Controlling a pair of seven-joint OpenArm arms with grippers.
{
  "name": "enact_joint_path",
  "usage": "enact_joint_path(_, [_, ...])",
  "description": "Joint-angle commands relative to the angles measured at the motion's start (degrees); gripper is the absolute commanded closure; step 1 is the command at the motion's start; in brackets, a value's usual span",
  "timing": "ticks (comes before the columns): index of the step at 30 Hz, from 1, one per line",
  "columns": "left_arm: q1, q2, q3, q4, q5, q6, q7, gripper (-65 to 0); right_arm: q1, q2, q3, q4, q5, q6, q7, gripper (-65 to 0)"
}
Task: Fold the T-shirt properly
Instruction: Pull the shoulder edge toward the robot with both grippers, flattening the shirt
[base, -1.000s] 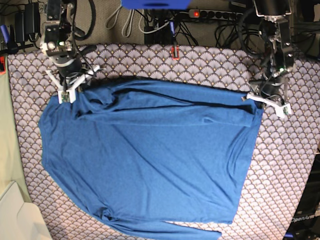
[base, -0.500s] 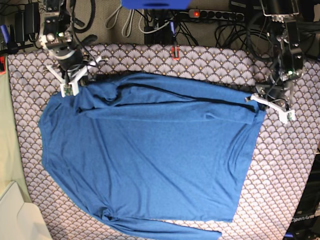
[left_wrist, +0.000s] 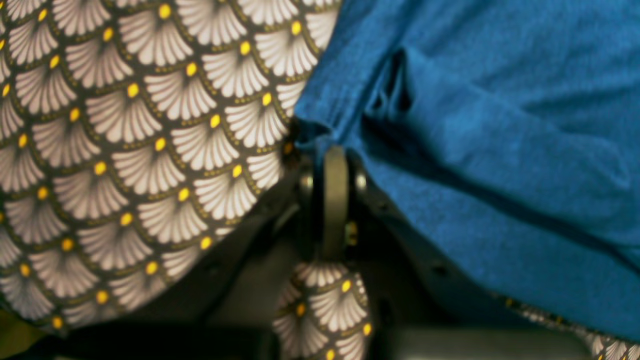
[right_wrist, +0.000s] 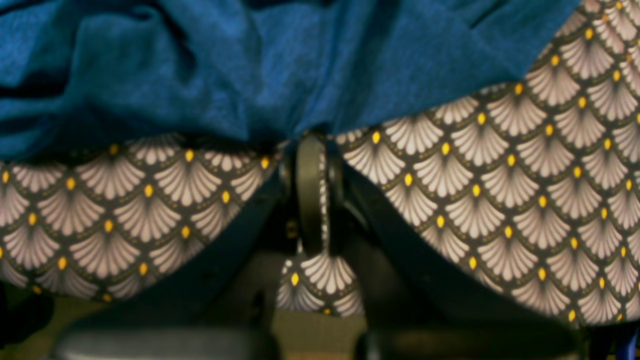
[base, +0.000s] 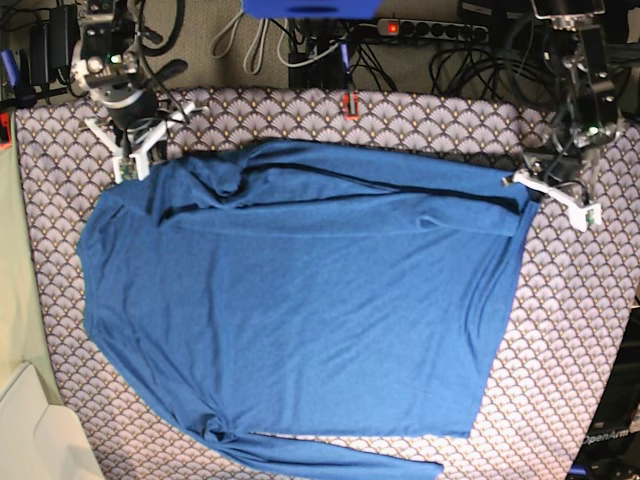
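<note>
Blue T-shirt stretched flat between two grippers on the patterned surface.

The T-shirt (base: 300, 310) lies spread across the scallop-patterned cloth (base: 560, 330) that covers the surface, with a dark fold line running along its top edge and a sleeve trailing at its bottom edge. At the shirt's top right corner, the left gripper (base: 545, 187) is clamped on the fabric edge, its fingers (left_wrist: 335, 200) pressed together with blue cloth bunched at their tips. At the shirt's top left corner, the right gripper (base: 135, 155) is likewise pinched shut on gathered fabric, its fingers (right_wrist: 310, 190) closed against each other.
</note>
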Motion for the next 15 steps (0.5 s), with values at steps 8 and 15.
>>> enact_joint_path(8, [-0.13,-0.81,0.04,0.96,0.04,0.14,-0.88,-1.3,-0.71,1.01,-0.10,1.18,0.26,0.45,1.02,0.0])
enact_joint_path(15, [-0.66,-0.63,0.04,0.96,-0.13,0.14,-0.88,-1.3,0.88,-1.10,-0.36,0.92,-0.01,0.37,0.40,0.0])
